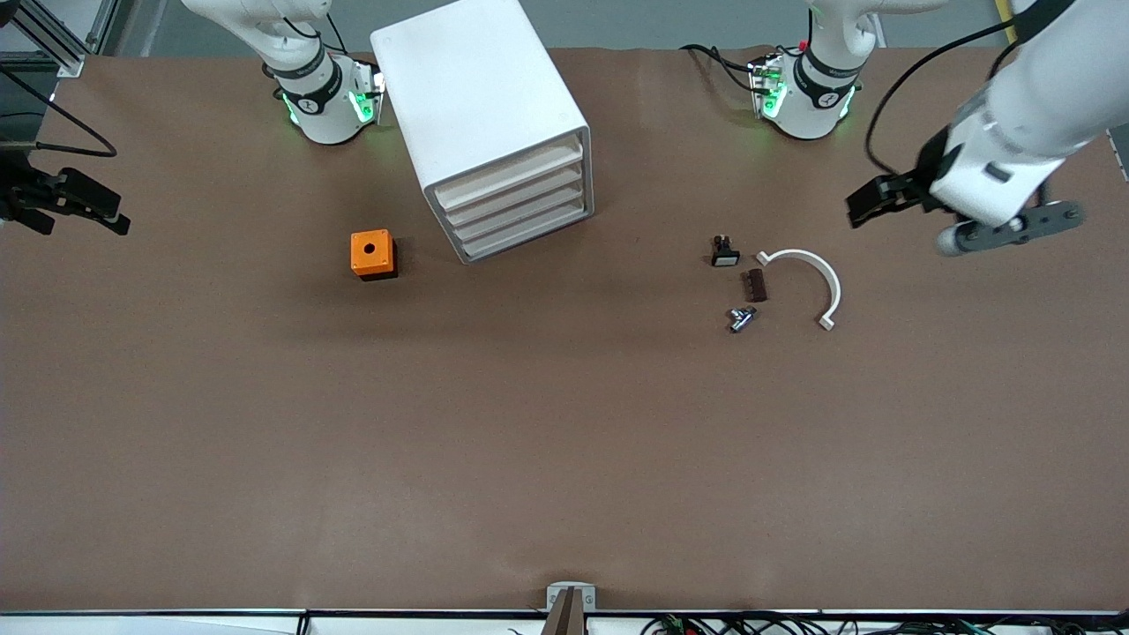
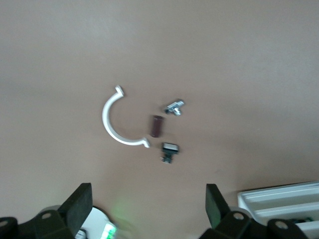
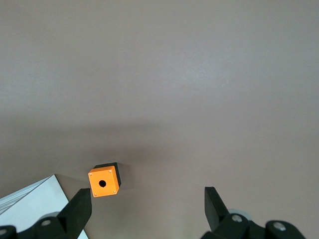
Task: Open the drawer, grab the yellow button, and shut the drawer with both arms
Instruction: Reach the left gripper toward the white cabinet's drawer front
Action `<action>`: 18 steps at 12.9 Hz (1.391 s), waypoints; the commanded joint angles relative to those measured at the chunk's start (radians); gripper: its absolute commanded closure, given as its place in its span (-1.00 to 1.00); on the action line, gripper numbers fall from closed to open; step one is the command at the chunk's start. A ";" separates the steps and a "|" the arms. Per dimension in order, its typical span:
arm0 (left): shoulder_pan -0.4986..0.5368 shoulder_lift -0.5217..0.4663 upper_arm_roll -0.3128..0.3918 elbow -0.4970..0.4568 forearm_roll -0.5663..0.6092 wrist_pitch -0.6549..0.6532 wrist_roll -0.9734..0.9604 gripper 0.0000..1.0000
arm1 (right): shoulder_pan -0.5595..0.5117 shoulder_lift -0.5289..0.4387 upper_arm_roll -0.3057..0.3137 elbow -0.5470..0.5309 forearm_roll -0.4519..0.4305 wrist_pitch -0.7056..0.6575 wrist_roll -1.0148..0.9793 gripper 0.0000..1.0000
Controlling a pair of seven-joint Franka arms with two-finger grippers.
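high front view, two downward wrist views

The drawer (image 1: 512, 170) (closed) hides its contents; no button visible.

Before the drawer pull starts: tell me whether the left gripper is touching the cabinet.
Apart. The front view shows the left gripper open, hanging over bare table, with brown tabletop between it and the cabinet.

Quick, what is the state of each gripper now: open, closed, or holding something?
Left gripper: open, holding nothing, up over the table at the left arm's end.
Right gripper: open, holding nothing, up over the table at the right arm's end.
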 commanded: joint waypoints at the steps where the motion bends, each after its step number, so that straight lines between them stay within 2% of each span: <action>1: -0.002 0.102 -0.072 0.091 -0.021 -0.011 -0.182 -1.00 | 0.001 -0.025 -0.003 -0.019 0.021 0.006 0.011 -1.00; 4: -0.036 0.202 -0.136 0.142 -0.046 -0.010 -0.465 -1.00 | 0.001 -0.025 -0.003 -0.019 0.021 0.006 0.011 -1.00; 6: -0.105 0.263 -0.137 0.182 -0.048 -0.010 -0.668 -1.00 | 0.001 -0.025 -0.003 -0.019 0.021 0.006 0.011 -1.00; 13: -0.268 0.383 -0.137 0.183 -0.083 0.033 -1.208 -1.00 | 0.001 -0.025 -0.003 -0.019 0.019 0.002 0.008 -1.00; 16: -0.309 0.419 -0.137 0.183 -0.094 0.033 -1.267 -1.00 | 0.002 -0.025 -0.003 -0.019 0.010 0.000 0.006 -1.00; 18: -0.318 0.457 -0.137 0.183 -0.177 0.047 -1.301 -1.00 | 0.002 -0.024 -0.003 -0.019 0.008 0.001 0.006 -1.00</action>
